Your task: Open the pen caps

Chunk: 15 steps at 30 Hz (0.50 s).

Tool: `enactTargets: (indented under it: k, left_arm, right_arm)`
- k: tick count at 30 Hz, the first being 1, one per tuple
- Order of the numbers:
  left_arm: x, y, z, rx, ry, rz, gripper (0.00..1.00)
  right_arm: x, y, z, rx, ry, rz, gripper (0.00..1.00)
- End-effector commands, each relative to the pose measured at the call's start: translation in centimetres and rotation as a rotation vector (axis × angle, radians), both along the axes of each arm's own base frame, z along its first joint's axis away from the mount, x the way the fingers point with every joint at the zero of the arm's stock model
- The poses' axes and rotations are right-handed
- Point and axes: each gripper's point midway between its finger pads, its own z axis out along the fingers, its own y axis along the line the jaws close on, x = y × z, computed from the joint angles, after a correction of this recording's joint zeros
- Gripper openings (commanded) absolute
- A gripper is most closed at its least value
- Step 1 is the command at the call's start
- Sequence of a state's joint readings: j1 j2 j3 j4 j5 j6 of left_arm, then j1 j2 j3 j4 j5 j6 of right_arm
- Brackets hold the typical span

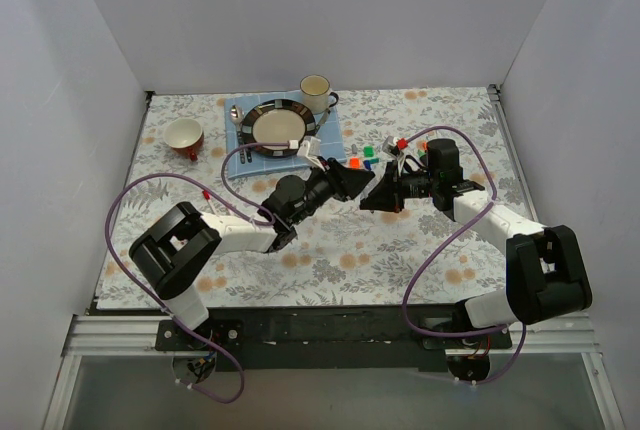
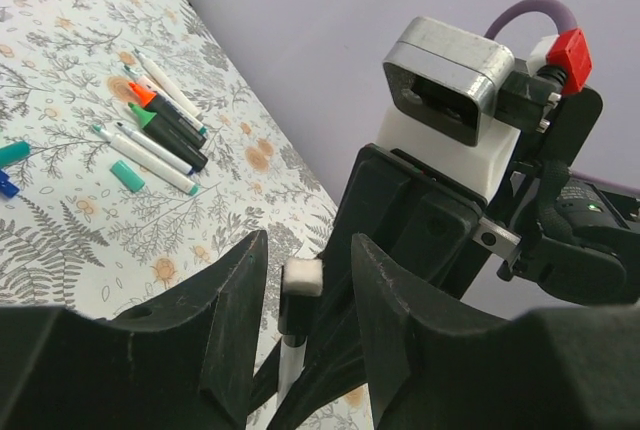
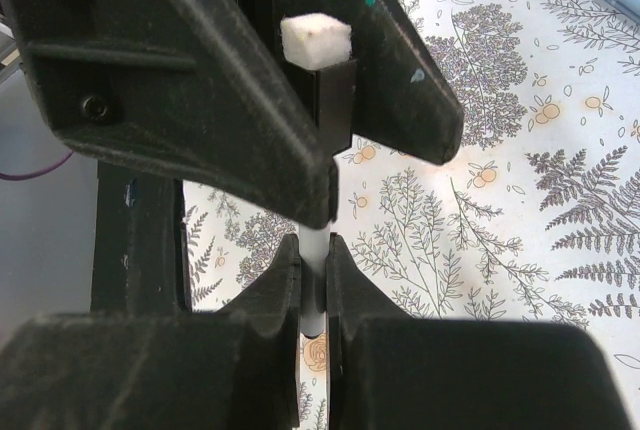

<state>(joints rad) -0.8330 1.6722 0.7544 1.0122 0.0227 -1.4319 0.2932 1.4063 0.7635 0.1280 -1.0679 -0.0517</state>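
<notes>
Pen [image 3: 313,250] held mid-worktop between both tools — right tool [image 3: 313,272] clamped on its white barrel, left tool [image 2: 303,280] closing on its black section. Remaining pens [image 2: 160,130] lie loose toward far right corner.

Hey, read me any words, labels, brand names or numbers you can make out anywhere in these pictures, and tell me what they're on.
None can be read.
Pens on the table: barrels show no legible print at this size.
Pen held between the left hand and right hand: no marking shows.
Cup, plate, bowl: no lettering.
Tablecloth: floral pattern only.
</notes>
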Motion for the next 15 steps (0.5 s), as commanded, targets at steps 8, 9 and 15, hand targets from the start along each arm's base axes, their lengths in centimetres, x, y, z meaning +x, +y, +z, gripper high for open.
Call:
enactTargets:
  k: [8,9,15]
  left_arm:
    - [-0.6,-1.1,1.6,-0.001,-0.052,-0.074,0.09]
    - [-0.4,-1.0,1.5,0.006,-0.052,-0.065,0.00]
    - [4.9,2.1,5.9,0.098,-0.156,0.162,0.00]
  right_arm:
    - [1.1,0.2,1.7,0.007,-0.071,-0.001,0.01]
    - [1.0,0.3,1.7,0.007,-0.072,0.001,0.01]
    - [1.1,0.2,1.0,-0.011,-0.077,-0.001,0.01]
